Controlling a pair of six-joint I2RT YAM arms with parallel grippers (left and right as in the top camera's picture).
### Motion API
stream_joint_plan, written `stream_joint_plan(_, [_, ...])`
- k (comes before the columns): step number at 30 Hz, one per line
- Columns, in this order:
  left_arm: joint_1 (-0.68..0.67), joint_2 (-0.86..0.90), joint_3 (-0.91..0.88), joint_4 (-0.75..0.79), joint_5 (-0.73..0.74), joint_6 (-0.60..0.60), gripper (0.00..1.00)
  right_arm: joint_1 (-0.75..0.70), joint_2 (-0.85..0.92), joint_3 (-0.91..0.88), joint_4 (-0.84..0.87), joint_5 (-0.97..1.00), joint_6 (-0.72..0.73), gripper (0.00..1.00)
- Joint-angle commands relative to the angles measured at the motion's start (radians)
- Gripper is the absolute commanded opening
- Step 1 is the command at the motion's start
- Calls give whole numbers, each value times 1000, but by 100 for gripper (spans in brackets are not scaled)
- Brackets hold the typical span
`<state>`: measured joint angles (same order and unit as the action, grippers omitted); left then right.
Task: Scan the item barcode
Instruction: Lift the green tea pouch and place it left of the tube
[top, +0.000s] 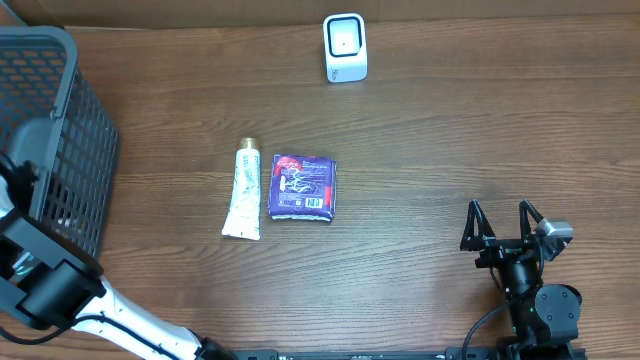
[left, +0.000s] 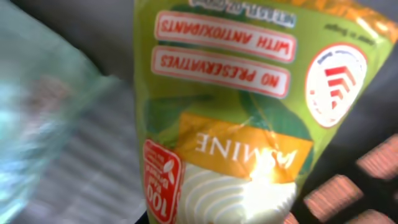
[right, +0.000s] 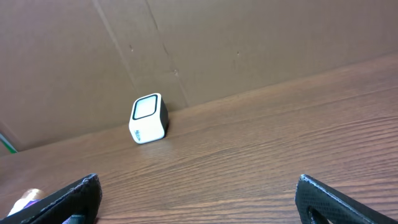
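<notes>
A green pouch (left: 236, 112) fills the left wrist view. Its label reads upside down with "NO PRESERVATIVES", "WITH ANTIOXIDANTS" and "JASMINE". A blurred, pale teal wrapper lies at its left, and dark mesh shows at the lower right of that frame.

The left gripper's jaws are closed on the pouch. In the overhead view the left arm (top: 45, 290) sits at the lower left, beside the dark grey mesh basket (top: 70, 150) at the left edge.

The right gripper (top: 497, 210) is at the lower right with its fingers spread wide and nothing between them, above bare wooden table (top: 450, 130).

The white barcode scanner (top: 345, 47) stands at the top centre, against the cardboard backing. Near the middle of the table, a white tube (top: 243, 190) lies just beside a purple packet (top: 304, 187), both well apart from either gripper.
</notes>
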<state>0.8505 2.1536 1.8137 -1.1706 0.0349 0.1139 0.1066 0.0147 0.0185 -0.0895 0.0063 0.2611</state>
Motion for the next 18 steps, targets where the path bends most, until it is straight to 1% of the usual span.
stream_joint_plan(1, [-21, -23, 280, -87, -16, -68, 4, 6, -12, -11, 6, -1, -4, 100])
stream_joint_plan(6, [-42, -26, 624, -239, -1, -150, 4, 6, -12, -11, 6, -1, -3, 100])
stream_joint_plan(8, [-54, -37, 733, -277, 39, -171, 4, 6, -12, -11, 6, -1, -4, 100])
stream_joint_plan(10, [-71, -65, 831, -304, 114, -175, 4, 6, -12, -11, 6, 0, -3, 100])
stream_joint_plan(13, [-119, -159, 893, -322, 208, -175, 4, 6, -12, -11, 6, 0, -3, 100])
stream_joint_plan(15, [-151, -215, 893, -332, 229, -174, 4, 6, -12, -11, 6, -1, -3, 100])
stream_joint_plan(16, [-200, -275, 893, -358, 231, -174, 4, 6, -12, -11, 6, -1, -4, 100])
stream_joint_plan(18, [-258, -323, 893, -396, 228, -173, 4, 6, -12, -11, 6, -1, -3, 100])
